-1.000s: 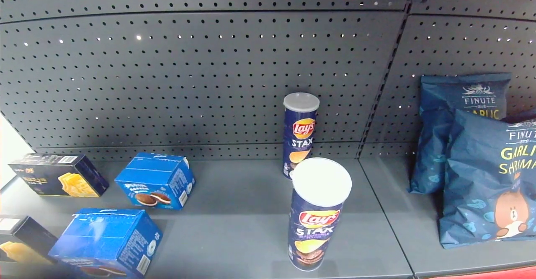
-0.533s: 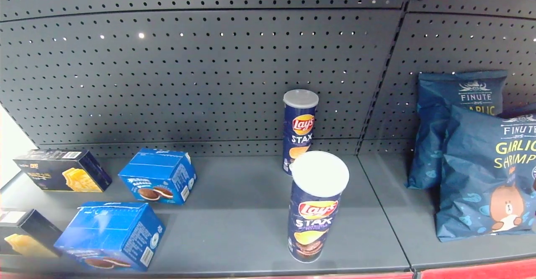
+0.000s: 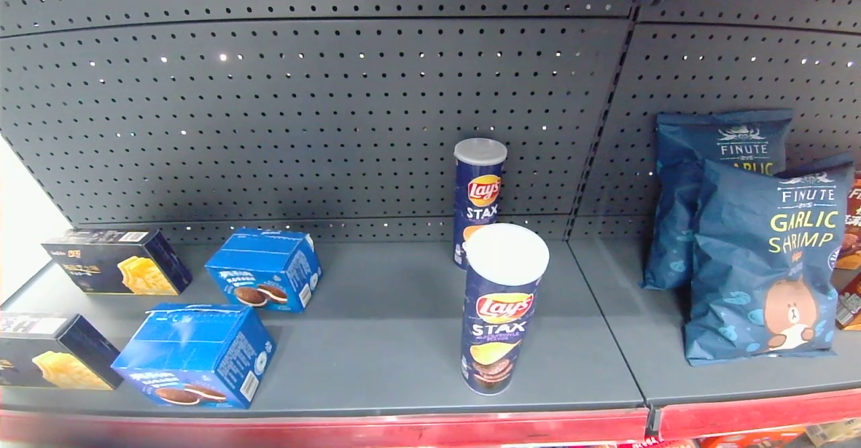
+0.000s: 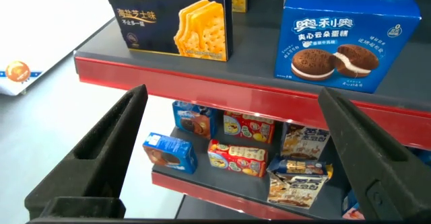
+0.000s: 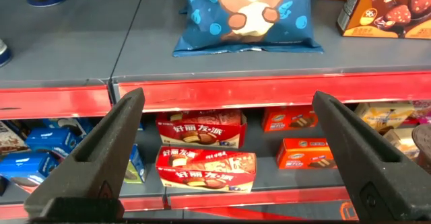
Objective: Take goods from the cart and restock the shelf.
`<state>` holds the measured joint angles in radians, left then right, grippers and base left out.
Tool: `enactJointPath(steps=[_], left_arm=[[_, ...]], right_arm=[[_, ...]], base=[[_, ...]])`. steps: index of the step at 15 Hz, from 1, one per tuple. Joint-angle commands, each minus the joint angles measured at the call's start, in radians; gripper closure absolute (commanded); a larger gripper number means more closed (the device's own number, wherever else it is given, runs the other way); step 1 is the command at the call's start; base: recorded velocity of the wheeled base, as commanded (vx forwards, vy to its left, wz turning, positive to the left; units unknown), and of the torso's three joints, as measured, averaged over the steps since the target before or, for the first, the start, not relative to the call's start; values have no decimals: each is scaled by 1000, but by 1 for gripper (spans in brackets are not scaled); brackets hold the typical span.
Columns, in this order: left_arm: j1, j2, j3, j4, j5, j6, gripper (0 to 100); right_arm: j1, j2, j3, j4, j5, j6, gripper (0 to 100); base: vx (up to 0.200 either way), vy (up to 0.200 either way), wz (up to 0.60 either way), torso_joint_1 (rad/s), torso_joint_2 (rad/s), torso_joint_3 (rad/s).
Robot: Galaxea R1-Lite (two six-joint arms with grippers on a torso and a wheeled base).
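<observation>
Two chip cans stand upright on the shelf point(image 3: 377, 347), right of its middle. The front can point(image 3: 501, 313) is near the front edge. The rear can point(image 3: 477, 196) is straight behind it, by the back panel point(image 3: 303, 112). The front can's lid covers the rear can's base in the head view, so you can't tell if they touch.

Left end of the shelf:
- The front cookie box point(image 3: 195, 364) sits at the front edge, and the rear cookie box point(image 3: 266, 278) is behind it, apart.
- The front cracker box point(image 3: 50, 360) is at the front left corner, just beside the front cookie box.
- The rear cracker box point(image 3: 118, 270) is toward the back left corner.

Right section, past the seam: the front bag point(image 3: 767, 266) stands leaning back. The rear bag point(image 3: 699, 165) is behind it against the back panel, partly covered.

Left gripper point(image 4: 236, 163): jaws spread wide with nothing between them. It sits out in front of the shelf's red lip point(image 4: 202, 86), facing the front cracker and cookie boxes.

Right gripper point(image 5: 225, 157): jaws spread wide too, and empty. It sits out in front of the lip, under the front bag.

The lower shelf point(image 5: 266, 177) carries small snack boxes point(image 5: 202, 167).
</observation>
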<state>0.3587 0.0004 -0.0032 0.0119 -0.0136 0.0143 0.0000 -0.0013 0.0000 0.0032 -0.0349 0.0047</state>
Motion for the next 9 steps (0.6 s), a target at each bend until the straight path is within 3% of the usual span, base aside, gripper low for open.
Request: enactJointPath(steps=[1,9], left_arm=[[0,0,0,0,0,1,0],[0,0,0,0,-2,1,0]], right_arm=[[0,1,0,1,0,0,0],[0,1,0,0,0,0,0]], base=[[0,0,0,0,0,0],[0,0,0,0,0,0]])
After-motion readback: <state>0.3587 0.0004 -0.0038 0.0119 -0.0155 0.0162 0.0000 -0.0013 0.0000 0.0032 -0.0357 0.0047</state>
